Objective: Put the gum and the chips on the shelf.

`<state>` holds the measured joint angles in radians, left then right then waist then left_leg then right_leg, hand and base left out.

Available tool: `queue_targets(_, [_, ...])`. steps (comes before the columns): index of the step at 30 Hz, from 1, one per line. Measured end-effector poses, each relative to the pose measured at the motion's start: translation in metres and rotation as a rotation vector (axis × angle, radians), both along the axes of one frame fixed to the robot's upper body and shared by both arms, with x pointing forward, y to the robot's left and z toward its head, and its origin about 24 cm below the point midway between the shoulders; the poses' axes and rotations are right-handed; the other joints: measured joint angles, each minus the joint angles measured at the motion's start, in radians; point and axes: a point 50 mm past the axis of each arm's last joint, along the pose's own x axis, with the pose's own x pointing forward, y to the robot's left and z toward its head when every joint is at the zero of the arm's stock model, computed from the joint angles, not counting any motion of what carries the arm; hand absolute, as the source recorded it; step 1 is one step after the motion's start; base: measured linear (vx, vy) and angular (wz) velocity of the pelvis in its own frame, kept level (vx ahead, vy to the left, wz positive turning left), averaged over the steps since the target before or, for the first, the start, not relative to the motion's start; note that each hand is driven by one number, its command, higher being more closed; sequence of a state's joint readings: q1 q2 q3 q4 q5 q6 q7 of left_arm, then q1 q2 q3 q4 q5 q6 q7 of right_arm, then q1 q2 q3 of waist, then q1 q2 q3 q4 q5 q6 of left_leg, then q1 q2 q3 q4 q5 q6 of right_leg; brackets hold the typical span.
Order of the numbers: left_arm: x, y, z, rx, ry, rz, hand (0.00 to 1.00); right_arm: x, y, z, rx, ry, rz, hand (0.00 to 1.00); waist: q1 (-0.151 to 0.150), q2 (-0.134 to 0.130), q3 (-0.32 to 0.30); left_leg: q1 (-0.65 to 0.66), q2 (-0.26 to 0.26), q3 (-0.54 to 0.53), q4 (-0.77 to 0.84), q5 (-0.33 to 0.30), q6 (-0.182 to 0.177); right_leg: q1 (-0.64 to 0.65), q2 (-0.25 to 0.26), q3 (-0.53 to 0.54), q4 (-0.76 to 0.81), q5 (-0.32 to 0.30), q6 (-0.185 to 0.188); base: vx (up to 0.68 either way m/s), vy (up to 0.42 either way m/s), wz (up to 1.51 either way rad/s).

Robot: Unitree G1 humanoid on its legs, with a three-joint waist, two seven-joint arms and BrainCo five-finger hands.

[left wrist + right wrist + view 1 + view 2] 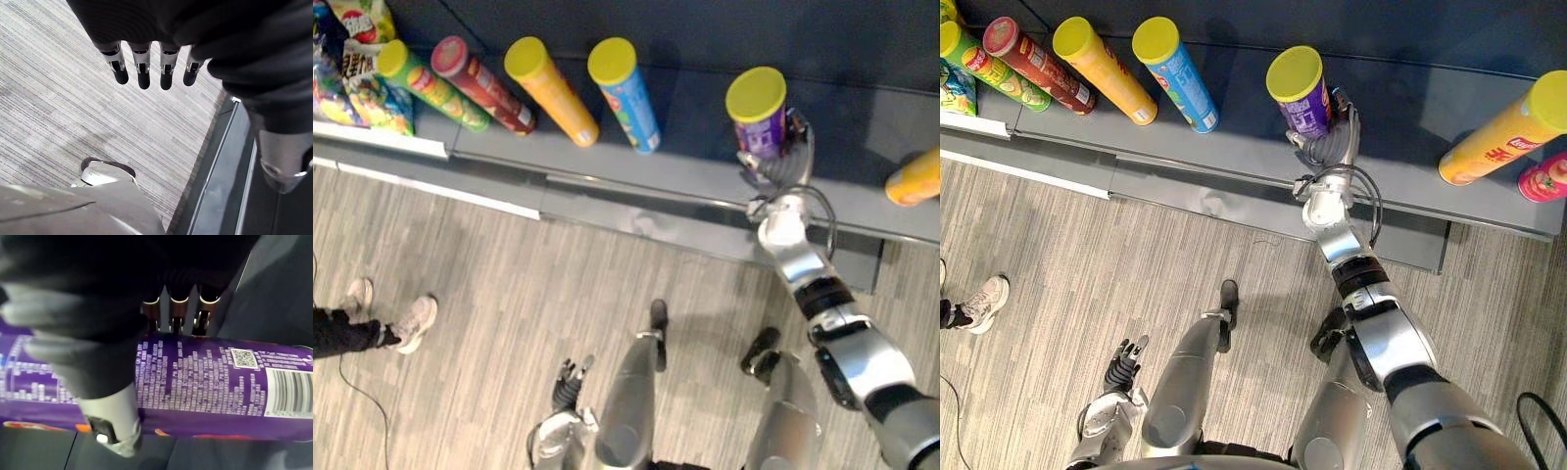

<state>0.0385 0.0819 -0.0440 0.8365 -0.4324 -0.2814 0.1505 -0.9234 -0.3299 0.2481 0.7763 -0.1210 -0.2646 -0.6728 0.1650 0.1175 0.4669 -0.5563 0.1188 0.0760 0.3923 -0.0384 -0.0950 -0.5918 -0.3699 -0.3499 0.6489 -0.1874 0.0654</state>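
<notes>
A purple chips can (759, 122) with a yellow lid stands on the dark grey shelf (685, 171), right of the middle. My right hand (1330, 147) reaches up to it from below, and its fingers and thumb curl round the can's lower body. In the right wrist view the purple can (210, 382) lies across the hand, with the fingers (178, 316) over its far side and the thumb on the near side. My left hand (570, 382) hangs low over the floor with its fingers (143, 73) straight and nothing in them.
Green (431, 83), red (480, 83), orange (553, 93) and blue (626, 93) cans stand in a row on the shelf's left part. Another orange can (1503, 137) and a pink one (1542, 181) stand at right. Snack bags (352, 69) sit far left. A person's shoes (411, 323) are on the floor at left.
</notes>
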Motion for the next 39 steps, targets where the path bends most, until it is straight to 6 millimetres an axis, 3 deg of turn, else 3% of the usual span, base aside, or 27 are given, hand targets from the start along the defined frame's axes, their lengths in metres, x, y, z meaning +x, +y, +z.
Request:
queue_targets(12, [0.001,-0.002,0.000,-0.014,-0.004,0.003,0.00,0.002,-0.008,0.012,-0.019,-0.044,-0.024,1.00,0.007,0.005,-0.001,-0.028,0.001,-0.002,0.015,-0.002,0.002,-0.022,-0.001,0.000,0.007,0.000,0.000,0.00,0.000,0.00])
queue_targets(13, [0.001,-0.002,0.001,-0.014,-0.005,0.001,0.00,0.001,-0.009,0.012,-0.024,-0.048,-0.026,0.00,0.007,0.005,-0.001,-0.031,0.001,-0.001,0.016,-0.002,0.002,-0.026,-0.002,0.002,0.009,0.000,0.000,0.00,0.000,0.00])
queue_targets(32, [0.001,-0.001,0.001,-0.007,-0.004,-0.006,0.00,0.002,-0.013,0.004,-0.053,-0.021,-0.027,0.00,0.003,0.007,-0.001,-0.024,0.019,0.020,0.051,-0.013,0.003,-0.031,0.011,0.026,0.024,-0.004,-0.007,0.01,-0.022,-0.04])
queue_targets(39, [0.001,-0.001,0.000,-0.007,-0.001,-0.006,0.00,-0.002,-0.012,-0.015,-0.051,0.022,0.004,0.00,0.001,0.006,-0.001,0.010,0.038,0.026,0.048,-0.019,-0.001,0.003,0.031,0.026,0.007,-0.004,-0.007,0.01,-0.033,-0.08])
